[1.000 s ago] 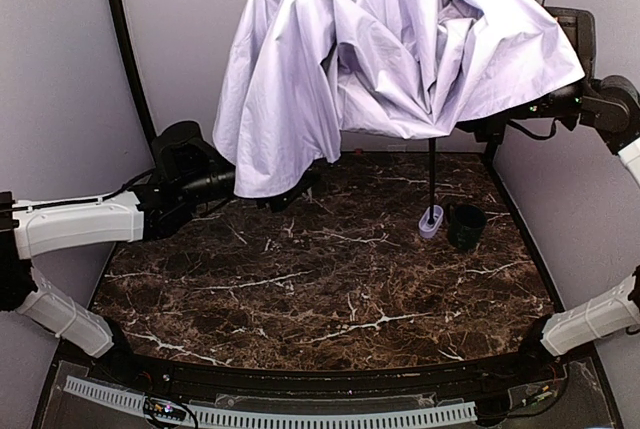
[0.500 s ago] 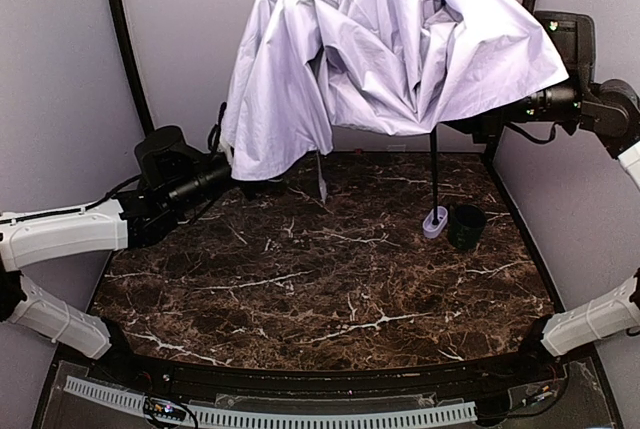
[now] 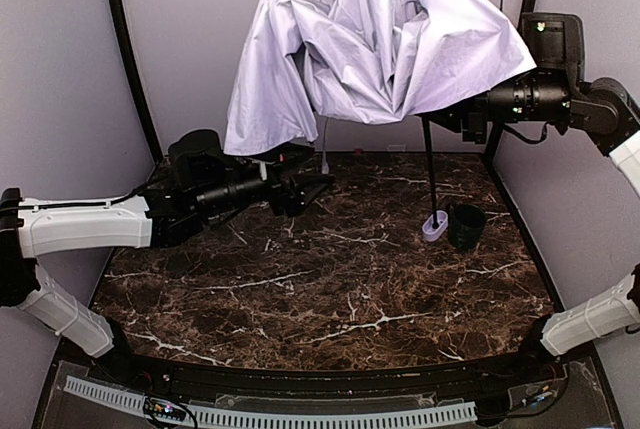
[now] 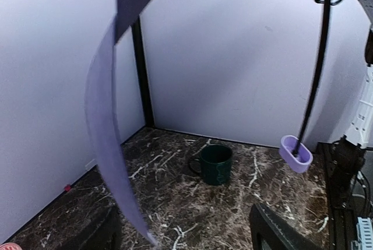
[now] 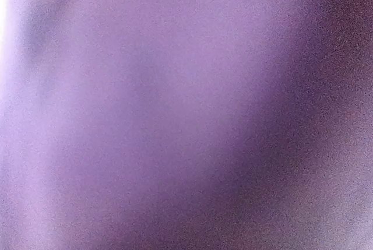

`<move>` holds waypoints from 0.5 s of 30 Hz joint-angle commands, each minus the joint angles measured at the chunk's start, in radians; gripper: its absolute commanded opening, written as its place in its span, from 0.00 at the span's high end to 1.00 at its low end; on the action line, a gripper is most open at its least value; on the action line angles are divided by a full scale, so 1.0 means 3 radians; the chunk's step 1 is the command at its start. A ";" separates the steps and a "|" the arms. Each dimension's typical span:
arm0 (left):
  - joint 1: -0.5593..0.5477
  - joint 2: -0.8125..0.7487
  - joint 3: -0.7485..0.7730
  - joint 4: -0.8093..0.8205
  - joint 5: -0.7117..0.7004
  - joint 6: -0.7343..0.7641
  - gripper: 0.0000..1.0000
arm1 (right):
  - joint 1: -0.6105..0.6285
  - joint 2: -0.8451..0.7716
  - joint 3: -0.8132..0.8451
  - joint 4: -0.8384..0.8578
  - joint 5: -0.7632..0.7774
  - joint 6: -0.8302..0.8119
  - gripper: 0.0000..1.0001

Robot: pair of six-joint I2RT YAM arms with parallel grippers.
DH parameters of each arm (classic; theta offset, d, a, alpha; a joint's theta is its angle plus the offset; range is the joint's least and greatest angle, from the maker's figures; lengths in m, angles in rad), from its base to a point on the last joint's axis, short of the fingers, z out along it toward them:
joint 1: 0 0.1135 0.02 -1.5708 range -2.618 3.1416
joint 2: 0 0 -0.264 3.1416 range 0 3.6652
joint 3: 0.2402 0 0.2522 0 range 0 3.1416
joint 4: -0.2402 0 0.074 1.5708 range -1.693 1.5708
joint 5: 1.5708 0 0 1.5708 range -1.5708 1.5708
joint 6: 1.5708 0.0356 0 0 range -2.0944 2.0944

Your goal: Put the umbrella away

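Umbrella (image 3: 380,39) hangs clamped in the right end effector (image 3: 463,121); left end effector (image 3: 305,184) gapes wide, holding nothing.

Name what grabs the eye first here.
The half-collapsed lavender umbrella billows high at the back, held up at the right arm, its handle reaching down beside the dark green mug. The left gripper, open, hovers under the fabric's left edge.

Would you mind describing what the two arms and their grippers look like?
Both arms have white shell links, the left arm and right arm alike, turning to black cylindrical wrists. A thin black cable loops along the left one. The left gripper has dark, flat fingers. A boxy black housing on the right wrist carries a small greenish light.
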 commanded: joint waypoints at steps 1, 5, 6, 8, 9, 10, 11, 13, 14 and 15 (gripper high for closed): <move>0.0012 0.0187 0.0283 0.0045 -0.0608 0.0069 0.22 | -0.0004 -0.0004 0.0009 0.0350 -0.0091 0.0096 1.00; 0.0011 0.0351 0.0511 0.0013 -0.0766 0.0258 0.23 | -0.0006 -0.0042 -0.0023 0.0355 -0.0129 0.0081 1.00; 0.0012 0.0398 0.0563 0.0004 -0.0746 0.0275 0.23 | -0.0005 -0.0053 -0.0036 0.0364 -0.0132 0.0081 1.00; 0.0012 0.0487 0.0644 -0.0024 -0.0686 0.0300 0.25 | -0.0006 -0.0073 -0.0058 0.0386 -0.0140 0.0080 1.00; 0.0012 0.0514 0.0663 -0.0026 -0.0660 0.0292 0.29 | -0.0004 -0.0085 -0.0071 0.0396 -0.0146 0.0083 1.00; 0.0012 0.0524 0.0659 -0.0011 -0.0627 0.0282 0.36 | -0.0005 -0.0096 -0.0083 0.0401 -0.0149 0.0086 1.00; 0.0012 0.0519 0.0643 0.0017 -0.0615 0.0273 0.47 | -0.0008 -0.0114 -0.0089 0.0403 -0.0150 0.0090 1.00; 0.0012 0.0472 0.0575 0.0055 -0.0664 0.0259 0.69 | -0.0008 -0.0134 -0.0104 0.0390 -0.0146 0.0091 1.00; 0.0012 0.0406 0.0537 0.0038 -0.0703 0.0247 0.80 | -0.0004 -0.0151 -0.0106 0.0371 -0.0130 0.0087 1.00; 0.0017 0.0328 0.0498 0.0001 -0.0717 0.0231 0.92 | -0.0004 -0.0177 -0.0106 0.0347 -0.0102 0.0076 1.00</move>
